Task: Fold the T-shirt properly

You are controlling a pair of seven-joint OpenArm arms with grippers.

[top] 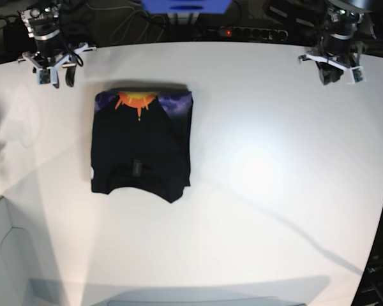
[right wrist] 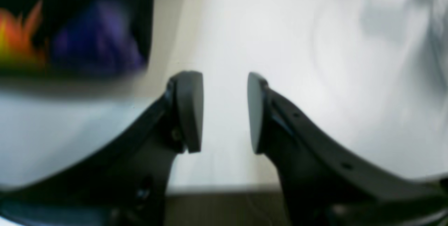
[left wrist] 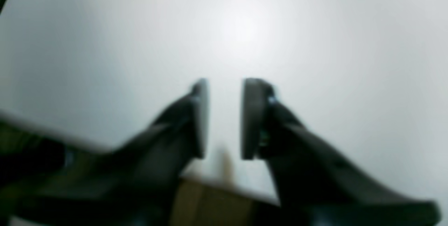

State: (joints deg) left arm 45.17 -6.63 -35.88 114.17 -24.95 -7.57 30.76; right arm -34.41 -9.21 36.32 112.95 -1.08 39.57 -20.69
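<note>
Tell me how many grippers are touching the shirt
0. The right gripper hangs above the table beyond the shirt; the left gripper is far across.

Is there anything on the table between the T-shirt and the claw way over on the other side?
No. The base view shows only bare white table between T-shirt and left claw.

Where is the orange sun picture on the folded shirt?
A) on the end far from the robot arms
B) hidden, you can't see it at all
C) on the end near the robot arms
C. In the base view the orange sun sits at the top edge of the folded black shirt, the end nearest the two arms at the back of the white table.
</note>
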